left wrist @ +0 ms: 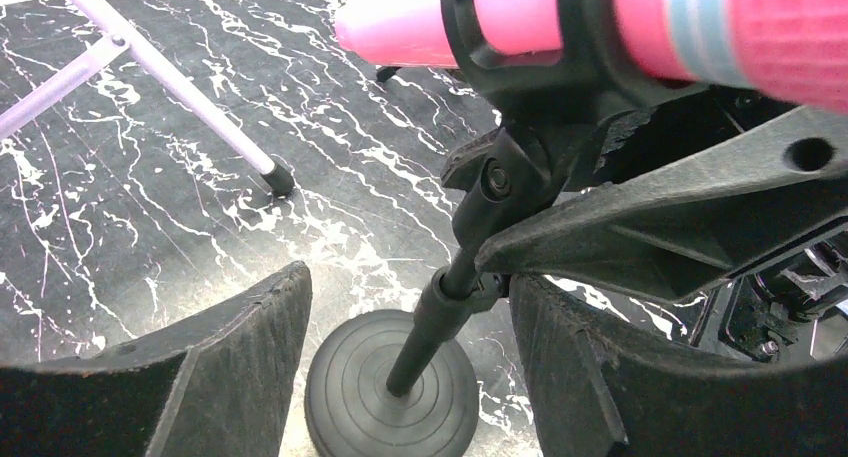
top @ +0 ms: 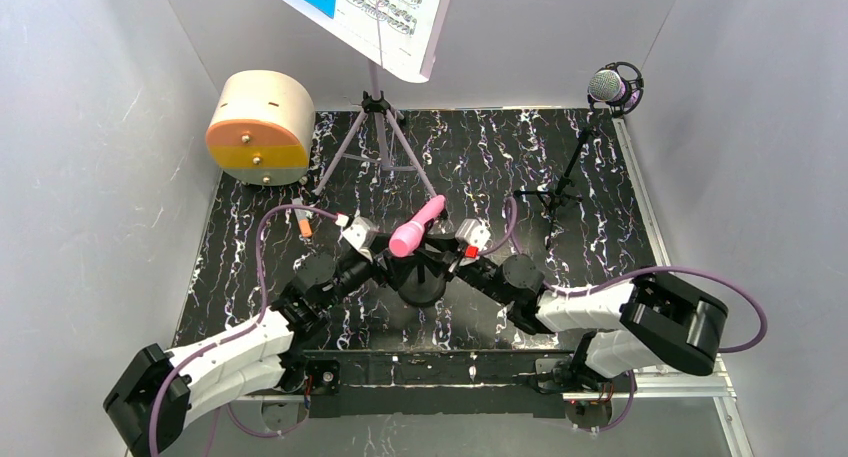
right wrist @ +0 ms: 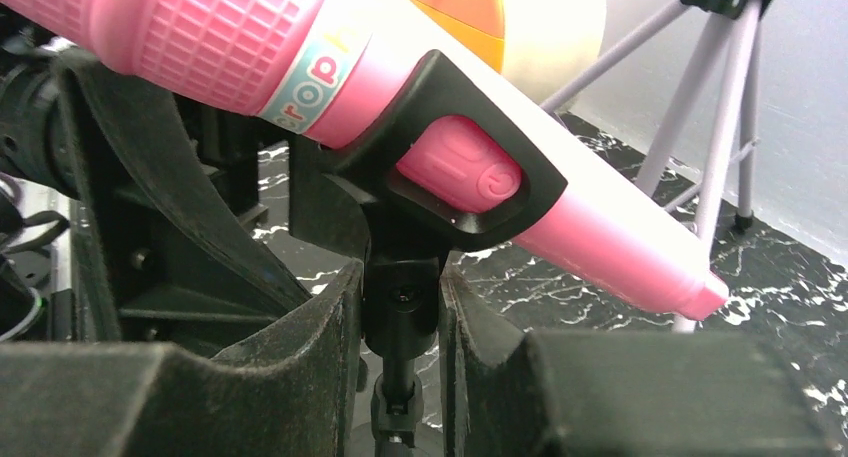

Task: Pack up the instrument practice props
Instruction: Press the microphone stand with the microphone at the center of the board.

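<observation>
The pink mic (top: 416,226) is sitting in the clip of a black mic stand (left wrist: 390,387) at the near middle of the worktop (top: 500,157). The right tool (right wrist: 400,285) is clamping the mic stand's neck just under the clip. The left tool (left wrist: 410,285) is gaping wide, its fingers either side of the pole.

Tabletop (top: 480,157): black marble pattern with white veins, closed in by plain pale walls (top: 100,127) on the left, far and right sides. Small chest of drawers: cream body, orange, yellow and grey drawer fronts with three small metal knobs, standing upright at the far left corner. Stand (left wrist: 390,397): black, round ringed base flat on the tabletop near its centre, thin pole rising to a hinged clip. Metal rail (top: 640,197): runs along the tabletop's right edge.
</observation>
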Motion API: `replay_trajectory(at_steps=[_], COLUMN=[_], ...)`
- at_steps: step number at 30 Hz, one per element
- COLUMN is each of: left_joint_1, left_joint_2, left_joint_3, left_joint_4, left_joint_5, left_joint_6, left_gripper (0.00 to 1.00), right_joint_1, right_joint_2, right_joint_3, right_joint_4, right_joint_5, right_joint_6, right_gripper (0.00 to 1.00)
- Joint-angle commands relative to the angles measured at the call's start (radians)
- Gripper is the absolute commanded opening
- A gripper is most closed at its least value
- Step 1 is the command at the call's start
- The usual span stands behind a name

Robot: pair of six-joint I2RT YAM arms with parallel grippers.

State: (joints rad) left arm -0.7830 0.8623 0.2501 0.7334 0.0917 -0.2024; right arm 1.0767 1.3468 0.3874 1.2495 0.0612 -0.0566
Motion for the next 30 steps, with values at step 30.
replay_trajectory(at_steps=[30], left_joint_1=[-0.004], left_joint_2=[-0.149], left_joint_3=[0.089], left_joint_4=[-0.118], left_joint_5=[-0.021], left_joint_6=[-0.103], left_gripper=[0.76], right_joint_1=[-0.013], right_joint_2=[0.228], right_joint_3=[-0.054], right_joint_4=[0.195], right_joint_5=[0.28], right_joint_6=[-0.112], right_gripper=[0.01])
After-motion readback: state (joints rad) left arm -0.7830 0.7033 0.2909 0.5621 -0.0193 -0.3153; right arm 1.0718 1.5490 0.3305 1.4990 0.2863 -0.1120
